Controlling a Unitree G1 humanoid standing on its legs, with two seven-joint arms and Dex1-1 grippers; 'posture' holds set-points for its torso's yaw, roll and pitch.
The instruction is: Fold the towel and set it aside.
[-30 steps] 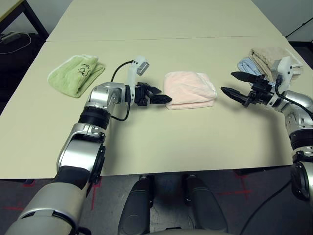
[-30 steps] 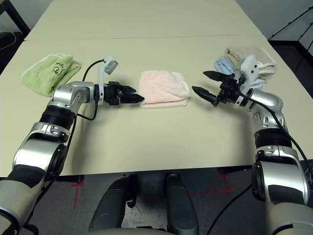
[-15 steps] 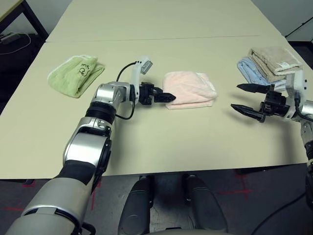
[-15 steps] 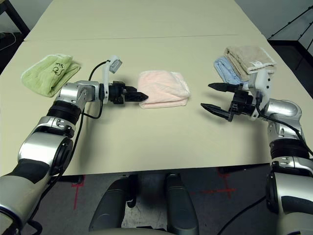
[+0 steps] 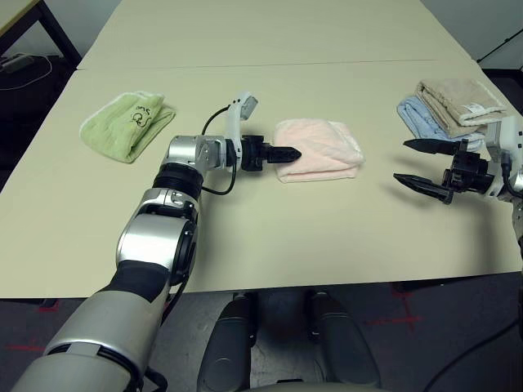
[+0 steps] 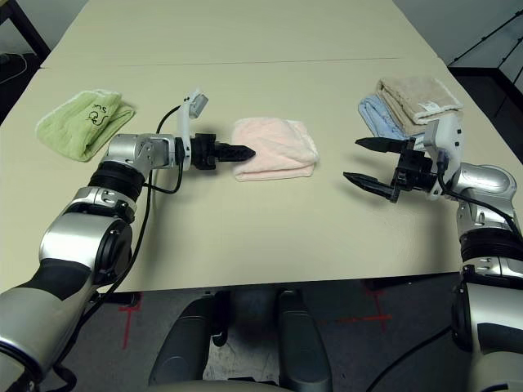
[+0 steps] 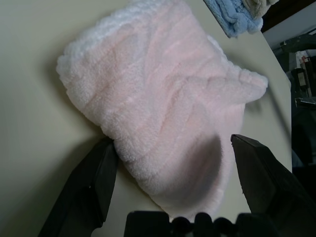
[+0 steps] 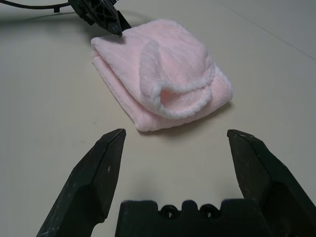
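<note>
Two grippers stand spread wide, neither holding anything. Mid-table lies the folded pink towel point(image 5: 319, 149); the left gripper point(image 5: 288, 153) has its fingertips at the towel's left edge, the right gripper point(image 5: 425, 163) well apart on the right.

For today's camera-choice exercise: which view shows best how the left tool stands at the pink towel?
The left wrist view: the open left tool has a finger on each side of the pink towel's near end. The head views show it side-on at the towel's edge; the right wrist view shows just its tip there.
</note>
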